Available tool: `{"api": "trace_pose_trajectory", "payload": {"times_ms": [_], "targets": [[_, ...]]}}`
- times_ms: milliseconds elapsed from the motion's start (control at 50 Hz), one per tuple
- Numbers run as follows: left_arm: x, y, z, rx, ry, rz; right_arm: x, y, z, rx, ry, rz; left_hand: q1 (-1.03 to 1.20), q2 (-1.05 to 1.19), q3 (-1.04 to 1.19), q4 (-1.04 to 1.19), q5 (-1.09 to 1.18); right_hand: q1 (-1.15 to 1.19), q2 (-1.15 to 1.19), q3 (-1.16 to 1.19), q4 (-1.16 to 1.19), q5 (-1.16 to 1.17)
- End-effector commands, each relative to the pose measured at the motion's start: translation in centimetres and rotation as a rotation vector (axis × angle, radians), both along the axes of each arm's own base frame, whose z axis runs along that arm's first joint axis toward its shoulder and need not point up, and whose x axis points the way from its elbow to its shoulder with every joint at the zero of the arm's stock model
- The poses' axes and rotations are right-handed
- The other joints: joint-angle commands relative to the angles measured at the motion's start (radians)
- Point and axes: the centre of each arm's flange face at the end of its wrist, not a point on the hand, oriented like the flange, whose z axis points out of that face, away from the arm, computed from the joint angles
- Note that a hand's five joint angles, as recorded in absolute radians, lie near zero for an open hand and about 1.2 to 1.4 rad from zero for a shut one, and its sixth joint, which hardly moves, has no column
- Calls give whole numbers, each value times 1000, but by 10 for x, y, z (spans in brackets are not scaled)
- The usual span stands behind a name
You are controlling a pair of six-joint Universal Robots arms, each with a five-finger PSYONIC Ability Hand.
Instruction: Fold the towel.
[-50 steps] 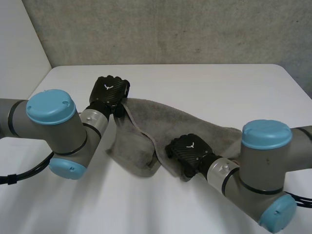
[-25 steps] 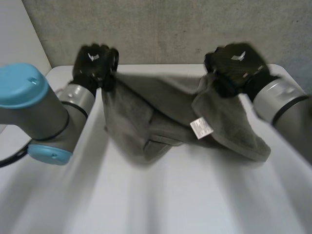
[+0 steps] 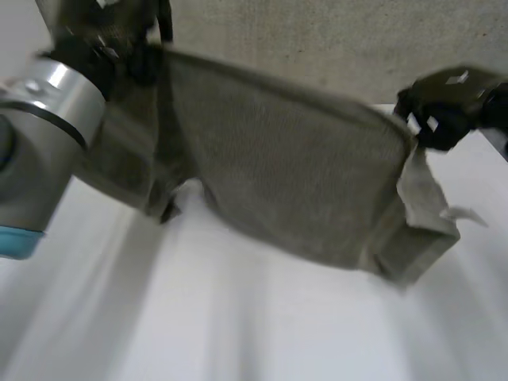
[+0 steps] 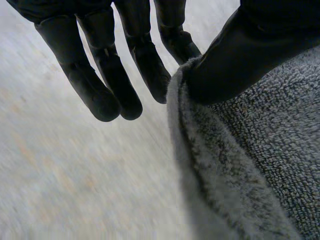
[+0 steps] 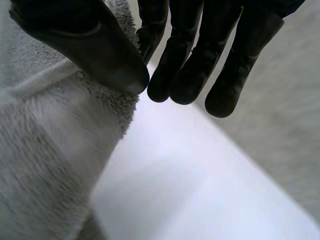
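You have the towel lifted off the white table and stretched between the two hands, so it hangs as a broad grey sheet in front of the speckled grey wall. Your left hand holds one upper corner high, and your right hand holds the other upper corner lower down, so the top edge slopes from left down to right. The cloth is thick looped terry, soft and matte, with a rolled, fuzzy hem along its edge. In the left wrist view the thumb presses that hem against the side of one finger, while the other fingers stand straight and apart from the cloth: a pinch at the corner, not a full fist. In the right wrist view it is the same: the smooth black thumb clamps the nap of the towel against the nearest finger, and the remaining fingers reach straight out over the table's edge. Below your right hand the cloth bunches into a doubled, paler flap, and the lower edge sags in a shallow curve above the tabletop.
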Motion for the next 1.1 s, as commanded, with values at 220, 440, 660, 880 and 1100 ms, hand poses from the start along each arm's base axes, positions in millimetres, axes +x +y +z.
{"api": "trace_pose_trajectory", "payload": {"times_ms": [220,440,660,880,1100], "targets": [[-46,-92,-53,-158,-254,91,58,-88,-18,-520,-24,-22,-73,-126,-149,-118,-278,61,50,50,47,25],[-36,-88,48,-561,98,171,61,-66,64,-1026,-253,25,-73,-126,-149,-118,-278,61,50,50,47,25],[-11,-71,-66,-218,-97,61,60,-37,-20,-422,-83,179,-73,-126,-149,-118,-278,61,50,50,47,25],[2,-21,-166,19,-339,-83,48,2,-132,-56,352,410,-73,-126,-149,-118,-278,61,50,50,47,25],[4,-17,-175,-2,-415,-68,49,0,-157,17,333,388,-73,-126,-149,-118,-278,-605,-616,-616,-619,-641]]}}
